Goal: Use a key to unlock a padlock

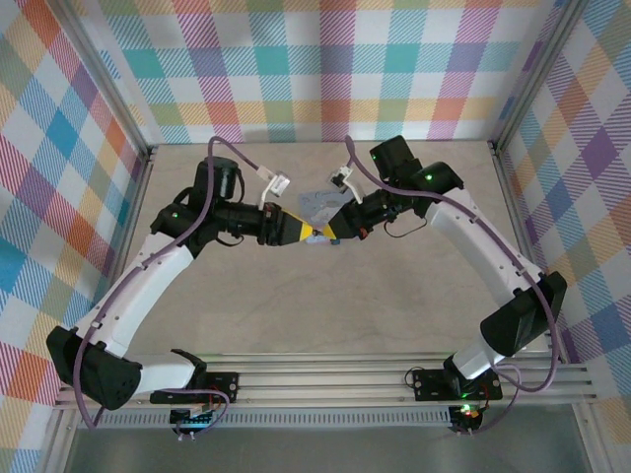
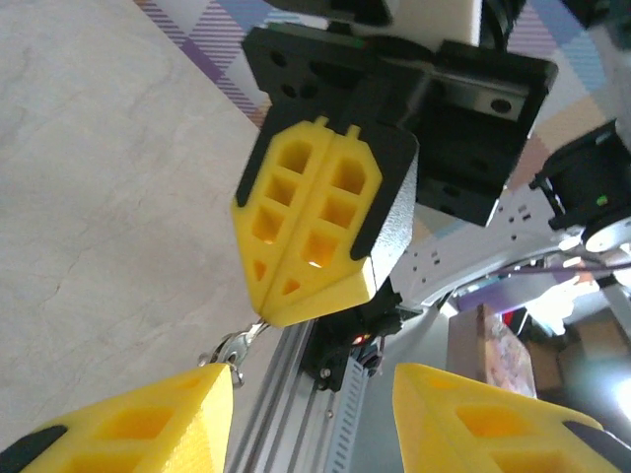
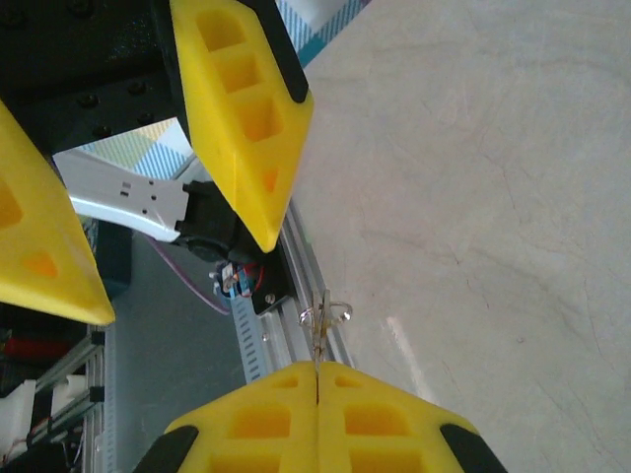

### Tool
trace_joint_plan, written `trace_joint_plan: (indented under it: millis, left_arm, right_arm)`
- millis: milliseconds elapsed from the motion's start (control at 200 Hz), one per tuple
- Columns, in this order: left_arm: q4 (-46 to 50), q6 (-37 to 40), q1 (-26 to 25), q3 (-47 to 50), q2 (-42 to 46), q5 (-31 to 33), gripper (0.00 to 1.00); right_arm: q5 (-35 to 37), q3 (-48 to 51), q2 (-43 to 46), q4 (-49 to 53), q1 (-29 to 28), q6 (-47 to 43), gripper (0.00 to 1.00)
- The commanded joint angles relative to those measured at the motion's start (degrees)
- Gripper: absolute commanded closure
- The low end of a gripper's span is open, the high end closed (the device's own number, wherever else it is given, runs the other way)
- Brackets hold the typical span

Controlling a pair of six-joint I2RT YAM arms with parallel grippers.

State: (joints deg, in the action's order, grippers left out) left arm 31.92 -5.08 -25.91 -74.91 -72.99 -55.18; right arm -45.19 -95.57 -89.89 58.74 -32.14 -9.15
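Right fingers point(image 3: 256, 424) are pressed shut on a thin silvery key point(image 3: 318, 335), wire-ringed, at lower centre; left fingers point(image 3: 242, 108) are spread.

Seen from above: left gripper point(image 1: 304, 233) and right gripper point(image 1: 331, 234) tip to tip over the middle of the worktop point(image 1: 394, 305), the left one reaching in from the left, the right one from the right. Just behind the meeting point, a crumpled plastic bag lying on the worktop. Across the near edge, a rail point(image 1: 325, 376), well in front of both grippers. Pinched between the closed right jaws, a key point(image 3: 318, 340), ring end poking out forward. Ring close beside one left fingertip point(image 2: 212, 379), left jaws spread either side of the right gripper's tip.
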Motion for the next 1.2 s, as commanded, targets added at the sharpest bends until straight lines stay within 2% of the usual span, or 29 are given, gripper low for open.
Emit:
trace_joint_plan:
  millis: [0,245,395,685,760,905,1075,1200]
  left_arm:
    - [1.3,5.9,-1.0,0.2,-1.7,1.3,0.54]
    - [4.4,9.5,-1.8,0.2,-4.1,2.5,0.59]
    - [5.0,10.3,-1.9,0.1,-5.0,0.2,0.65]
    - [10.3,12.3,-1.9,-1.6,-7.9,-4.9,0.91]
    - [11.2,12.3,-1.9,-1.6,-8.2,-5.7,1.00]
    - [10.2,8.8,-2.0,-0.6,-8.2,-4.8,1.00]
    - [1.9,1.4,-1.9,3.6,-6.1,-3.5,1.00]
    - [-0.8,-1.0,-1.9,5.2,-5.0,-1.3,1.00]
  right_arm:
    - [-2.3,-2.4,-0.5,4.9,-0.6,-5.7,1.00]
    - [-3.7,-2.6,-1.5,5.0,-1.3,-5.8,1.00]
    - [-3.9,-2.6,-1.8,4.9,-1.5,-5.3,1.00]
    - [-3.2,-1.7,-2.0,3.0,-1.4,-2.5,1.00]
    - [-3.5,-1.4,-2.3,1.8,-1.4,-0.8,1.00]
    - [-4.4,-0.1,-2.1,-1.9,-1.3,3.0,1.00]
    - [-6.5,3.6,-0.4,-9.0,-0.9,10.0,1.00]
    - [-5.8,5.4,0.3,-11.4,-0.7,12.5,1.00]
